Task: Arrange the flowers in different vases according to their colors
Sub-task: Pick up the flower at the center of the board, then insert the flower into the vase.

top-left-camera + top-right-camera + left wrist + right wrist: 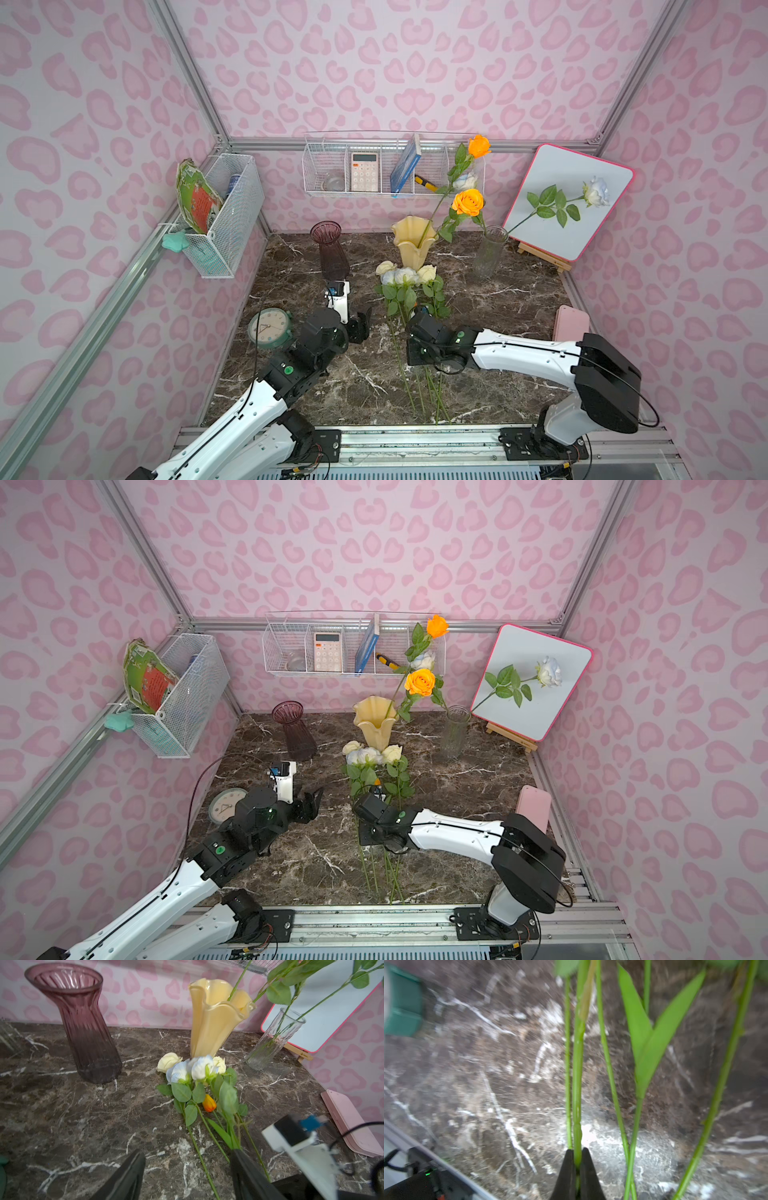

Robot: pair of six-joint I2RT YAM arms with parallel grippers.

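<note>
my right claw [577,1157] pinched shut on one green stem [578,1084] among the loose flowers [405,278] lying on the counter [498,332] in front of the cream-yellow vase [413,245], left claw [187,1153] open nearby; next, i judge, a clean lift free of the others to a colour-matched vase.

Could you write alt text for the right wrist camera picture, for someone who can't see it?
The right hand is shut on one green flower stem. More stems and two long pointed leaves lie beside it on a dark marble table, slightly blurred.
</note>
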